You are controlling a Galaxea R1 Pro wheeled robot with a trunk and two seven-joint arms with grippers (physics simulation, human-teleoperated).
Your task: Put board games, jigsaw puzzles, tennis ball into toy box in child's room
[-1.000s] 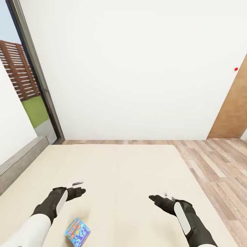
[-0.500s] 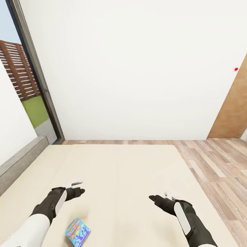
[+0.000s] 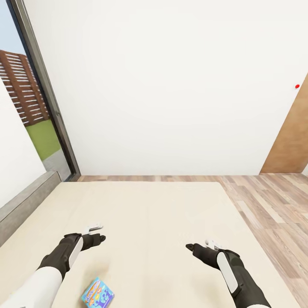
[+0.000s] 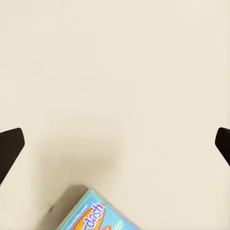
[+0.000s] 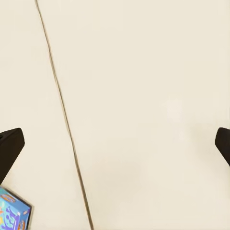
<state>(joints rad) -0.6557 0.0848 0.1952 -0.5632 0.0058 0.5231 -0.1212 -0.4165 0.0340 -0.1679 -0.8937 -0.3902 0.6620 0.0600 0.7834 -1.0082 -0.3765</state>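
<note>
- My left pincer (image 3: 101,238) hangs over the cream bed (image 3: 145,214), fingers spread wide and holding nothing; in my left wrist view its two dark fingertips (image 4: 10,148) sit far apart at either edge.
- My right pincer (image 3: 191,247) hangs over the bed too, well apart from the left one, likewise spread wide and empty; its fingertips (image 5: 9,146) sit at opposite edges of my right wrist view.
- The light-blue game box (image 3: 98,293) lies flat on the bed, near my left forearm and closer to me than the left pincer, not touching it.
- In the left wrist view a corner of that box (image 4: 96,218) shows between and beyond my fingers, apart from both.
- In the right wrist view a corner of the box (image 5: 13,214) sits just beside one fingertip, and the mattress seam (image 5: 62,115) runs across the bed.
- Beyond the bed are a white wall (image 3: 171,85) and plank floor (image 3: 265,205), with a brown door (image 3: 291,137) to the right.
- To the left is a dark-framed window (image 3: 40,85), with a grey ledge (image 3: 23,201) running along the bed's left side.
</note>
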